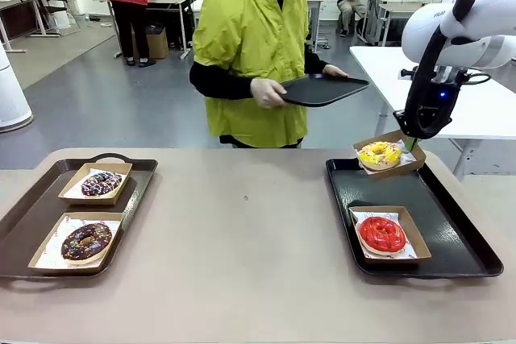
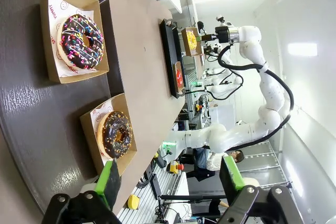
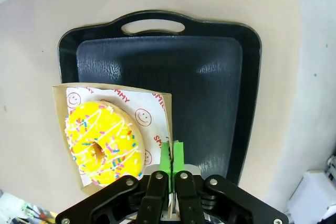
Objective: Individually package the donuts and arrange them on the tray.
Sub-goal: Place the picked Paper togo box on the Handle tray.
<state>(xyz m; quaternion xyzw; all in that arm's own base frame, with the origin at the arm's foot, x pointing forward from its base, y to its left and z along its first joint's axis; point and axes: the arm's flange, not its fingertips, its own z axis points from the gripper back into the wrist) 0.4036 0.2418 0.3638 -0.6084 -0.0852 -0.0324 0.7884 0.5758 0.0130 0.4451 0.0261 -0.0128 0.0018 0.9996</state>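
- Your right claw (image 3: 170, 153) is pinched tight on the edge of the cardboard box (image 1: 390, 155) that carries the yellow donut (image 1: 379, 153). Gripping the box wall rather than the donut keeps the green pads off the icing.
- You hold that box tilted in the air above the far end of the right tray (image 1: 451, 223). In the right wrist view it hangs over the tray's edge, partly over the worktop (image 1: 242, 223).
- The red donut (image 1: 381, 234) lies in its own box at the near end of that tray, which leaves the far end free, probably for the box you carry.
- Your left claw (image 2: 170, 179) stands wide, holding nothing, above the left tray (image 1: 24, 223).
- On that tray the chocolate donut (image 1: 86, 241) sits boxed at the near end and the purple-brown donut (image 1: 101, 183) boxed at the far end, apart from each other.
- A person (image 1: 254, 46) across the worktop holds a spare tray (image 1: 322, 89) in both hands, clear of your arms.
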